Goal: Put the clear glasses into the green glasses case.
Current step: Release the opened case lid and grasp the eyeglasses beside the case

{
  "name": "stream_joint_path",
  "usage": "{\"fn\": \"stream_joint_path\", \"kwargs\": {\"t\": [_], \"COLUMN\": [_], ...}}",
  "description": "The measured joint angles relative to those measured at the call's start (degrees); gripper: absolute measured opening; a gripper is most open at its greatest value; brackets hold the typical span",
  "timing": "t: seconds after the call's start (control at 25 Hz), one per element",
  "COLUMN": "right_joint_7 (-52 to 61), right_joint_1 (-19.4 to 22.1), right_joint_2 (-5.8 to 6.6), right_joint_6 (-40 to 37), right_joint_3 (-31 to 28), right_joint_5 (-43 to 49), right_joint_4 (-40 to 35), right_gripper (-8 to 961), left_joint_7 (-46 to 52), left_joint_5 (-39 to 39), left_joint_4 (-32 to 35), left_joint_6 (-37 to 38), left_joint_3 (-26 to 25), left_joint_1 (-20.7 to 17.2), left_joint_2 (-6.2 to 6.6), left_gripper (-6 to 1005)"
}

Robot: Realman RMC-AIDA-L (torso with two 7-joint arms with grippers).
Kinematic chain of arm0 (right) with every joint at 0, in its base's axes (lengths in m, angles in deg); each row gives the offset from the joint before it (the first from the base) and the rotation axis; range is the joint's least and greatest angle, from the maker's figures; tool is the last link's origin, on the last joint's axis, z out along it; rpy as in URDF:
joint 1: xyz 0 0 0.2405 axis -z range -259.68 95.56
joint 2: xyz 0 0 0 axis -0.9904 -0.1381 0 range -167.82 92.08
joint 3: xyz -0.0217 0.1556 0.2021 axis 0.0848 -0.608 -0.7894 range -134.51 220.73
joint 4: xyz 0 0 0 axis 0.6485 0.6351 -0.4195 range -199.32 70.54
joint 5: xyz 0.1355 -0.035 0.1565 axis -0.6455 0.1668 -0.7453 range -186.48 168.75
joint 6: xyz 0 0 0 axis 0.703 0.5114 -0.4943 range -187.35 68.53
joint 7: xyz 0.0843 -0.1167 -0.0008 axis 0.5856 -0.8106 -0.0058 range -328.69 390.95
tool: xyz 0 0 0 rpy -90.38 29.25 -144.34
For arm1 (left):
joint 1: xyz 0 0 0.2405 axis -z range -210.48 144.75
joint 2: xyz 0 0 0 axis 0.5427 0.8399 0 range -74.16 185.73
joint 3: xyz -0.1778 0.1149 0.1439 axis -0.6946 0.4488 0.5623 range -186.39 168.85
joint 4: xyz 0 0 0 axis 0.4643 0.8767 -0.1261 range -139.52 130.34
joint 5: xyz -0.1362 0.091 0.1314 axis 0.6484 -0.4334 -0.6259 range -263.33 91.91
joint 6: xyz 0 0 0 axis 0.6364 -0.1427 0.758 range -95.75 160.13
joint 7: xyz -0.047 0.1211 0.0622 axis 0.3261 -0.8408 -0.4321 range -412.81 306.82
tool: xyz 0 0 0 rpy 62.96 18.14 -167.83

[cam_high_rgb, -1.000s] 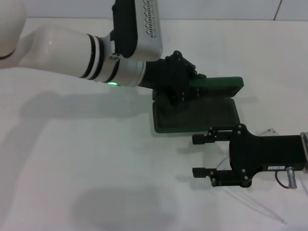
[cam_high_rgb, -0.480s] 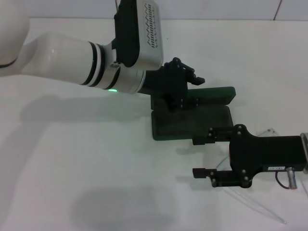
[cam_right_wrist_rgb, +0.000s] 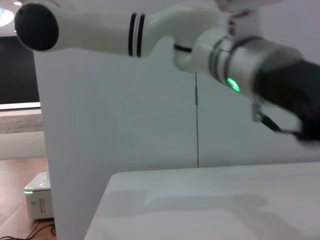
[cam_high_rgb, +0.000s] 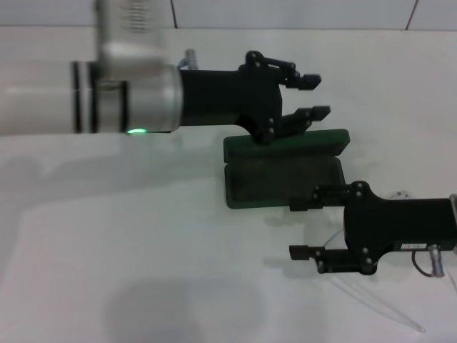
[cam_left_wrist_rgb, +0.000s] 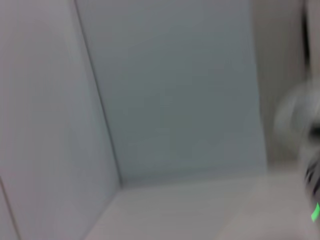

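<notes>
The green glasses case (cam_high_rgb: 284, 170) lay open mid-table, the left gripper (cam_high_rgb: 313, 96) spread above its lid. The right gripper (cam_high_rgb: 303, 229), jaws apart, hovered by the clear glasses (cam_high_rgb: 371, 296) near the table's right front edge; light, slippery, fragile, they looked best gripped at the frame.

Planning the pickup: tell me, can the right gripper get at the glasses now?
Probably yes: the open right gripper sits directly over the glasses beside the open case; the left gripper is clear above.
</notes>
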State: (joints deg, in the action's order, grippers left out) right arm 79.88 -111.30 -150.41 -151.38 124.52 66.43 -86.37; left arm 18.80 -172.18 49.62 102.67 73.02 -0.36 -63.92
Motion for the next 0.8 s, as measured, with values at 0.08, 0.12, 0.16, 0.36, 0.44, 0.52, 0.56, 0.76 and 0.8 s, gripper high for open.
{"fn": "stream_joint_path", "kwargs": {"t": [0.08, 0.12, 0.16, 0.36, 0.44, 0.52, 0.56, 0.76, 0.8], "right_joint_7": [0.26, 0.65, 1.07, 11.27, 18.29, 25.99, 29.78, 40.86, 42.11], "right_joint_1": [0.03, 0.12, 0.19, 0.84, 0.34, -0.41, -1.07, -6.10, -7.21], "right_joint_2": [0.20, 0.44, 0.61, 4.30, 5.48, 5.74, 5.61, 2.81, 1.87], "right_joint_6": [-0.01, -0.02, 0.01, 2.11, 2.85, 2.86, 2.56, -0.87, -1.33], "right_joint_3": [-0.02, -0.09, -0.08, -0.81, -3.17, -6.16, -7.54, -9.28, -9.32], "right_joint_5": [-0.06, -0.11, -0.10, 2.23, 8.08, 16.26, 20.79, 41.46, 44.85], "right_joint_4": [-0.85, -1.68, -2.13, -11.72, -17.93, -24.38, -27.71, -39.77, -41.14], "right_gripper": [656, 656, 656, 657, 657, 656, 655, 653, 652], "left_joint_7": [-1.62, -2.28, -3.15, -10.48, -13.80, -15.72, -16.58, -16.77, -16.80], "left_joint_5": [6.03, 8.30, 10.52, 17.59, 18.09, 18.14, 18.17, 18.28, 18.30], "left_joint_4": [-0.56, -1.44, -2.88, -14.90, -20.65, -23.90, -25.67, -29.23, -29.71], "left_joint_6": [5.57, 7.40, 8.60, 13.41, 16.11, 17.89, 18.59, 18.40, 18.29], "left_joint_3": [-2.50, -3.83, -4.89, -11.27, -15.17, -17.86, -19.35, -20.22, -20.45], "left_joint_1": [-3.14, -4.89, -6.28, -11.48, -12.40, -12.94, -13.27, -13.56, -13.49], "left_joint_2": [0.00, 0.00, 0.00, 0.13, 0.22, 0.23, 0.24, 0.15, 0.10], "left_gripper": [396, 396, 396, 397, 397, 398, 398, 496, 516]}}
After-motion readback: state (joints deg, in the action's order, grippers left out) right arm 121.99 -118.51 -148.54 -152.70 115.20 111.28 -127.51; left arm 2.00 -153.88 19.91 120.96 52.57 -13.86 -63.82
